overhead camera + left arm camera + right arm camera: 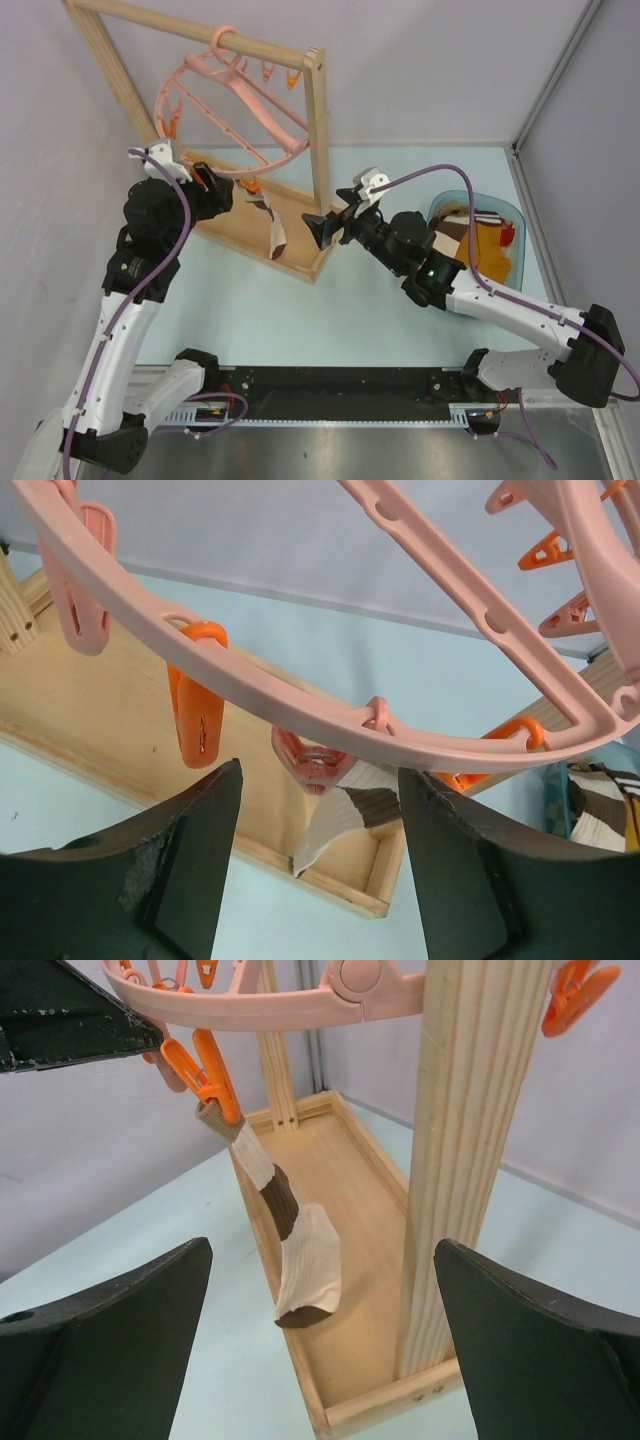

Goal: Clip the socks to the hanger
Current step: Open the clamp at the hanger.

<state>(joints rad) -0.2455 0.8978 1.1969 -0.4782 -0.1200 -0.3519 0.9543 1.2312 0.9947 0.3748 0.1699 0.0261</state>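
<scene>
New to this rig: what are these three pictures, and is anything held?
Two robot arms with two-finger grippers stand at a pale table. One picture looks down from above; the others come from cameras on each wrist, so the dark wedges are the gripper's own fingers. A wooden rack carries a round pink hanger; one cream-and-brown sock hangs from an orange clip. More socks lie in a clear bin on the right. The left gripper and right gripper are both open, holding nothing.

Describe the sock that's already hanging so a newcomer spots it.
Find the wooden rack at back left, with the pink hanger on its bar. One cream-and-brown sock dangles from an orange clip; the other socks lie in the bin.
</scene>
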